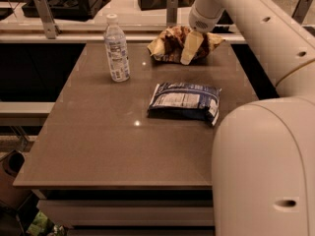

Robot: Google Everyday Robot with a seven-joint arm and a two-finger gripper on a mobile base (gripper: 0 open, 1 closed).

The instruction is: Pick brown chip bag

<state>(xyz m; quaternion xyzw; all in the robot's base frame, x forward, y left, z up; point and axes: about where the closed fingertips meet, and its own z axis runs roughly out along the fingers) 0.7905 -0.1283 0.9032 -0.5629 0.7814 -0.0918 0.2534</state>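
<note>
**At the bag, nothing lifted yet**

On the left of the worktop [98, 141] a water bottle [117, 50] stood upright with its cap on, well apart from what I was after. I had no business with it.

To its right, at the far edge, lay the brown chip bag [167, 43], crumpled, dark in the middle and pale yellow-tan at the edges. As far as I could judge it rested on the surface and had not been raised.

My hand [190, 50] was down at the right half of that bag, its pale tip lying against the foil or just in front of it. Whether it was open or closed on the bag I could not tell, since the tip and the wrinkled foil ran together from this side. So I could not claim a hold.

Nearer the middle, well in front of the brown bag, the blue and white snack bag [184, 101] lay flat. It was apart from my hand and untouched.

Farthest right, my arm [256, 28] came in from above and reached down to the far edge.

By my reckoning the reach was nearly done and I was at the right bag. Left to do were the last of the reach, a sure grip and the lift clear of the worktop. Foil that slack might slip or come up by one corner only.
</note>
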